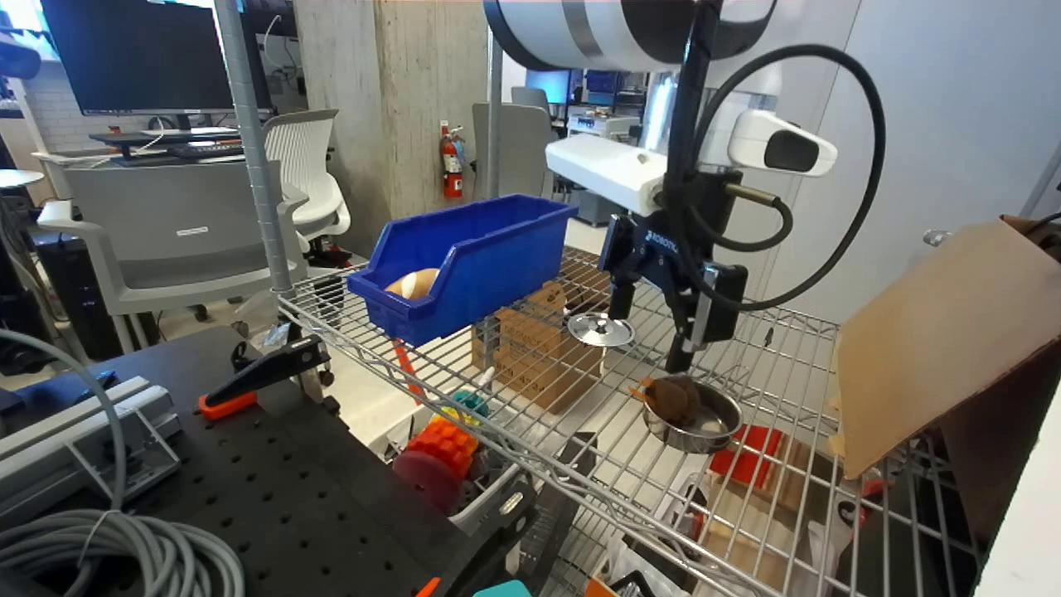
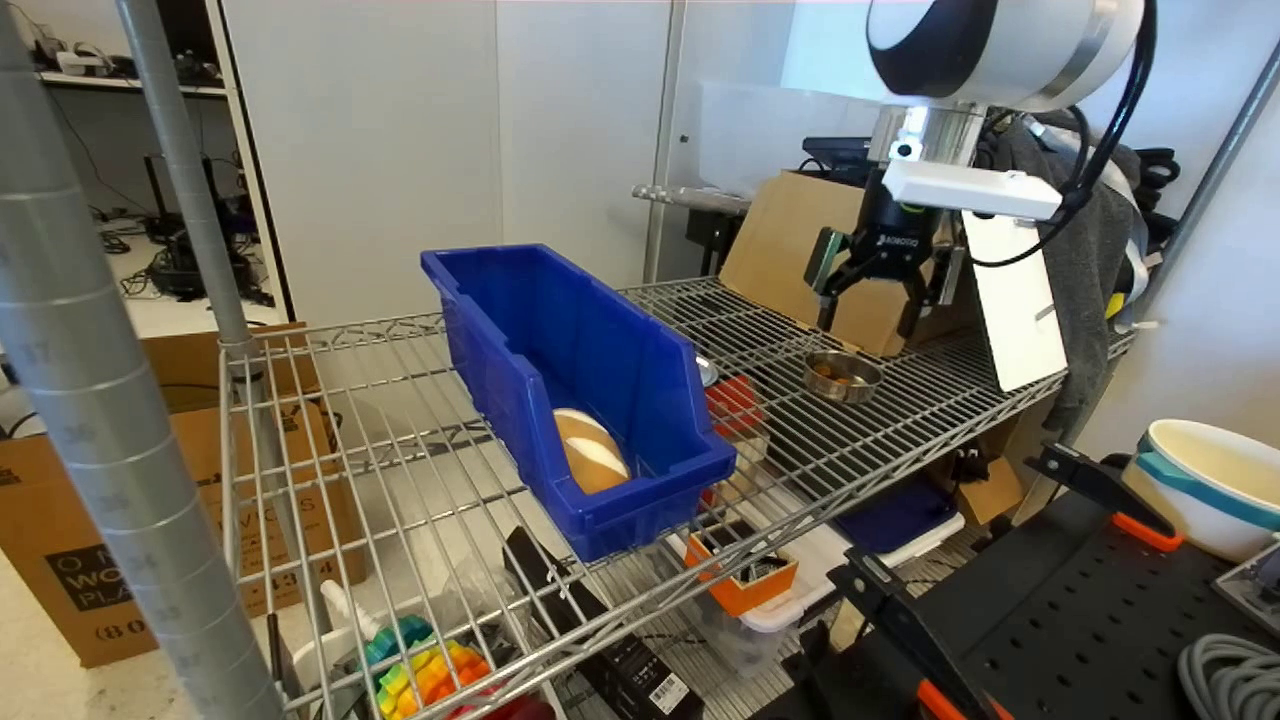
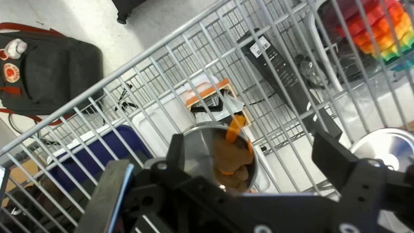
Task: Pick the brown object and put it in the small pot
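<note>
The brown object (image 1: pixel 673 400) is a small brown lump with orange strips. It lies inside the small metal pot (image 1: pixel 711 444), and an orange strip sticks out over the rim. The brown object (image 3: pixel 230 155) and the pot (image 3: pixel 198 150) show large in the wrist view, near the left finger. In an exterior view the pot (image 2: pixel 848 393) hides most of the brown object (image 2: pixel 832 372). My gripper (image 1: pixel 651 333) is open with nothing between its fingers. It hangs above the pot, apart from it; it also shows above the pot in an exterior view (image 2: pixel 868 318).
The pot stands on a wire shelf (image 2: pixel 640 590). A long blue bin (image 1: pixel 506 274) holding a brown-and-white striped thing (image 1: pixel 413 284) stands on it. A round metal lid (image 1: pixel 601 329) lies between bin and pot. A cardboard sheet (image 1: pixel 937 332) leans beyond the pot.
</note>
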Tool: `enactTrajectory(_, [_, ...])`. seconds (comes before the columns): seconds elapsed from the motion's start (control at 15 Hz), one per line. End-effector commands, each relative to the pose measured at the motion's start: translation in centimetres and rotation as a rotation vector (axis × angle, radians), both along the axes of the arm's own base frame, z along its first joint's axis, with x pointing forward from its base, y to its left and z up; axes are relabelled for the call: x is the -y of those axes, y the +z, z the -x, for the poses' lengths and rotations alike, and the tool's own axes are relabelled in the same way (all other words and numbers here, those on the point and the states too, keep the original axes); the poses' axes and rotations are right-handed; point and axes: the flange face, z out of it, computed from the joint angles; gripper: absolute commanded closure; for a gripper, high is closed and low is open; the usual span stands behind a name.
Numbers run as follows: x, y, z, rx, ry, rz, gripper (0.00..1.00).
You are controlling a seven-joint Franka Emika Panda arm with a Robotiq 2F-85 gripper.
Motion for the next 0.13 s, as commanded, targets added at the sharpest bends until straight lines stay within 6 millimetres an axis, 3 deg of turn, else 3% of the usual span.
enactTrajectory(0.0, [-0.12, 0.84, 0.55, 0.000, 0.010, -0.009, 0.00])
enactTrajectory(0.07, [-0.18, 1.37, 0.97, 0.000, 0.014, -0.014, 0.00])
